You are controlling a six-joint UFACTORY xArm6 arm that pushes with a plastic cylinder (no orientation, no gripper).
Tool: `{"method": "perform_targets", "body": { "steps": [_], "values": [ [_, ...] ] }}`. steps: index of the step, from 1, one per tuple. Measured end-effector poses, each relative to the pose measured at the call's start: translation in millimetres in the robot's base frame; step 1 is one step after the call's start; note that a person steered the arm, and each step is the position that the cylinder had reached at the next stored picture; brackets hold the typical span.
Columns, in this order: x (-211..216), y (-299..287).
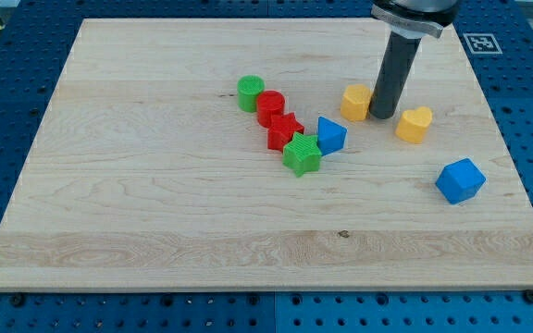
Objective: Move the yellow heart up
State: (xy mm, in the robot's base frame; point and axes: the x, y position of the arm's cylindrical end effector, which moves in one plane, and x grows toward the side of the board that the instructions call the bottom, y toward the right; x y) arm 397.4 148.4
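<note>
The yellow heart (pixel 415 124) lies on the wooden board at the view's right, above centre. My tip (pixel 383 116) stands just left of it, a small gap apart, between the heart and a second yellow block (pixel 356 102) of unclear shape, which it nearly touches. The dark rod rises from the tip to the view's top edge.
A cluster lies left of the tip: a green cylinder (pixel 251 92), a red cylinder (pixel 270 107), a red star (pixel 285 131), a green star (pixel 302 154) and a blue block (pixel 330 135). Another blue block (pixel 459 180) lies below the heart. The board's right edge (pixel 516 166) is close.
</note>
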Motion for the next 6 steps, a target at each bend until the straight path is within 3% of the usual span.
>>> {"method": "perform_targets", "body": {
  "steps": [3, 6],
  "values": [
    [65.9, 21.8],
    [29.1, 35.7]
  ]
}}
